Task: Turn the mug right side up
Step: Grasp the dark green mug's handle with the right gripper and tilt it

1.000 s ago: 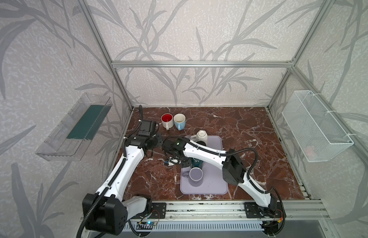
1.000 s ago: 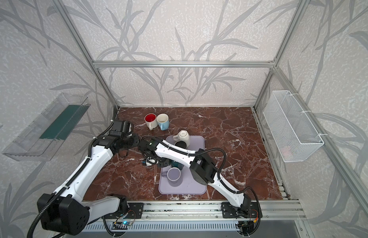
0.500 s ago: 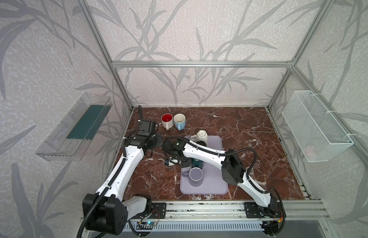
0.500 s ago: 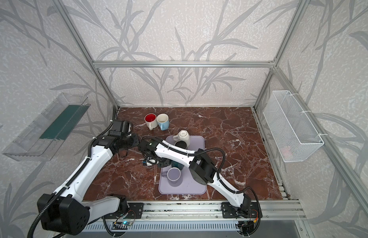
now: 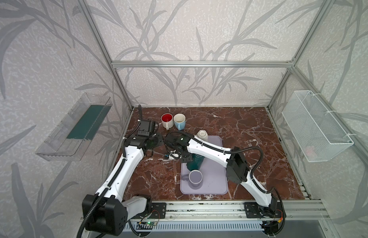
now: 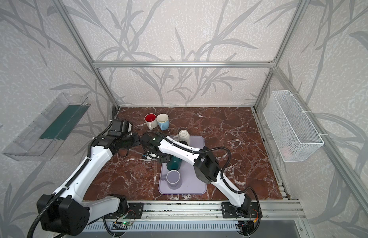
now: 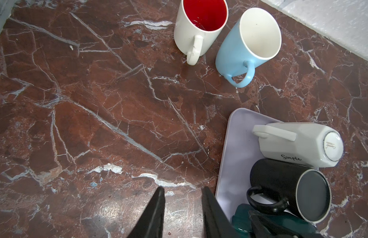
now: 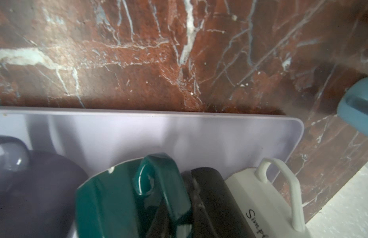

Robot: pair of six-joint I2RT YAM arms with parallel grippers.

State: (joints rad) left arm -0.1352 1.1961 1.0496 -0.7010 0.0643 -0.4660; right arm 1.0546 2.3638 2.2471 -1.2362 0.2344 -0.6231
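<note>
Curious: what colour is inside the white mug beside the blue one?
Red inside that mug; left wrist view.

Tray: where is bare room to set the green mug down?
Free: the tray's near right part, beside the purple mug; also the marble right of the tray. Crowded: its left side, where white mug, black mug, green mug and purple mug sit in line.

Your left gripper [image 7: 182, 190] hangs high, jaws slightly parted and empty, while your outstretched right gripper [image 5: 185, 159] clamps the teal mug [image 5: 195, 164] by its handle.
</note>
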